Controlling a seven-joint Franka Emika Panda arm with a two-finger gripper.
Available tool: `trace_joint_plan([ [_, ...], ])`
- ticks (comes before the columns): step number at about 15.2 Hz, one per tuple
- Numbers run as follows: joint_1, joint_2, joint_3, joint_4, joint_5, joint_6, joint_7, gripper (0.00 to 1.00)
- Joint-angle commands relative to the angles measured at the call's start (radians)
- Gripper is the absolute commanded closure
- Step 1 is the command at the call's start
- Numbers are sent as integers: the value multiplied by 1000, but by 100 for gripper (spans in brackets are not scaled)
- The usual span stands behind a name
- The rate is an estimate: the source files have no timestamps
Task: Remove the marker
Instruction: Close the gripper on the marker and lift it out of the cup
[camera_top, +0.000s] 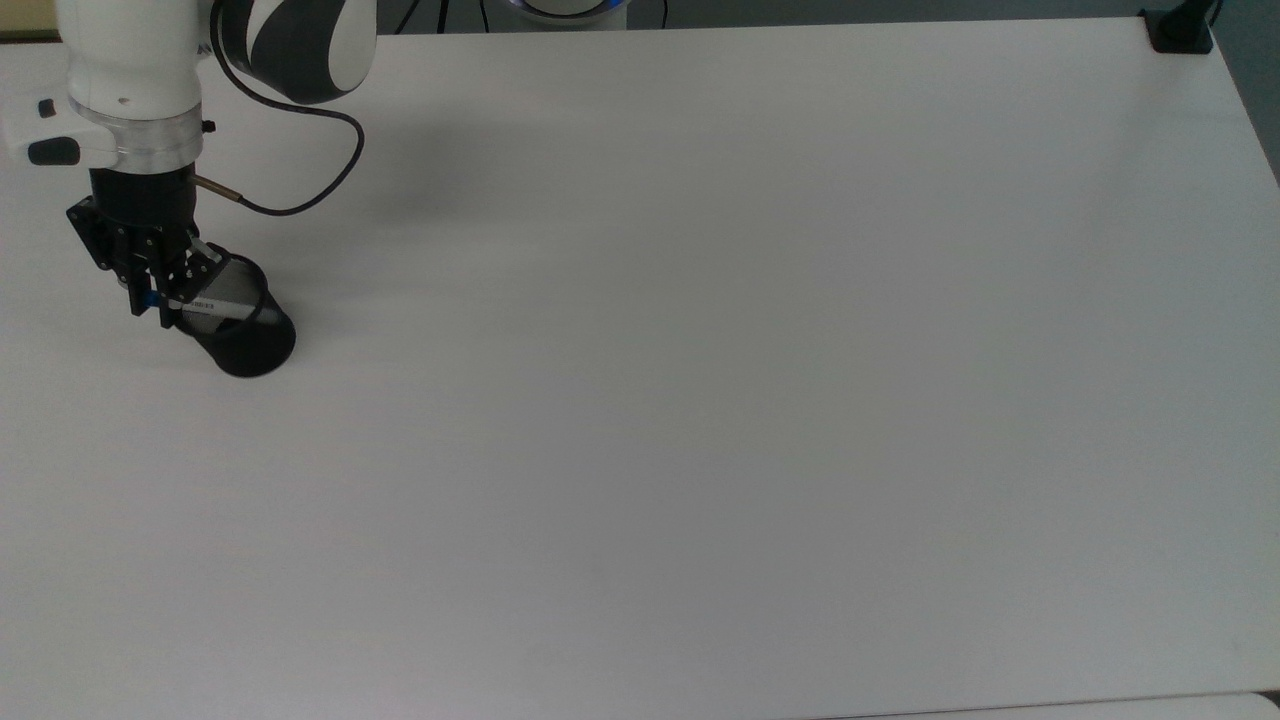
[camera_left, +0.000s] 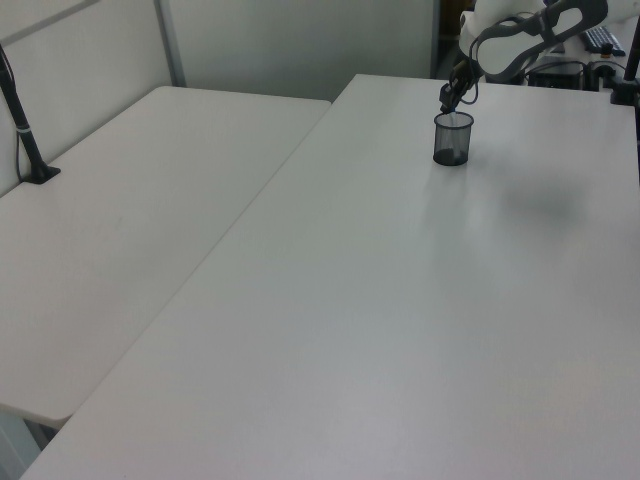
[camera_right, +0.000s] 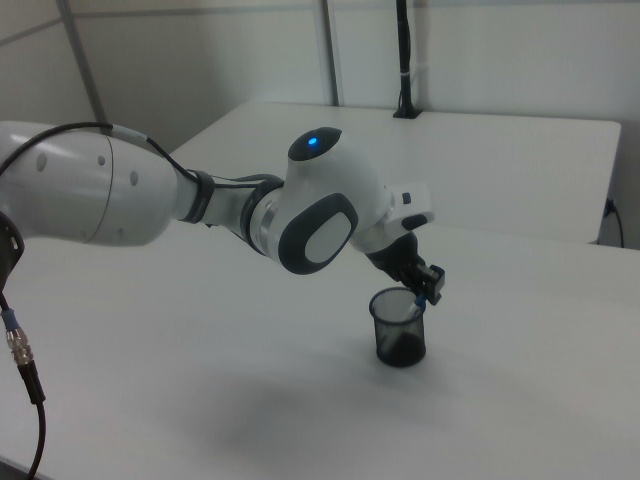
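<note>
A: Claw status?

B: The claw (camera_top: 152, 300) is still closing around the blue capped end of the marker (camera_top: 205, 303), at the rim of the black mesh cup (camera_top: 245, 345). In the right view the claw (camera_right: 428, 288) points down at the cup (camera_right: 399, 328), with a blue patch between its fingertips.

A: Marker location?

B: Its white barrel leans across the cup's opening, lower end inside the cup, capped end in the claw at the top view's left.

A: Surroundings?

B: The cup stands on the white counter (camera_top: 700, 400), near the top view's upper left corner. A black cable (camera_top: 300, 190) loops beside the wrist.
</note>
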Motion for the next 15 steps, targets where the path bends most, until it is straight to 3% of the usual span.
trace_joint_plan([
  [1, 9, -34, -12, -12, 39, 11, 9, 100],
  [4, 9, -96, -12, -14, 39, -40, 6, 100],
  [10, 40, -281, 7, 14, 41, -325, -3, 100],
  [12, 60, -312, 37, 48, 41, -446, -2, 100],
  [15, 62, -300, 137, 69, 39, -544, -8, 100],
])
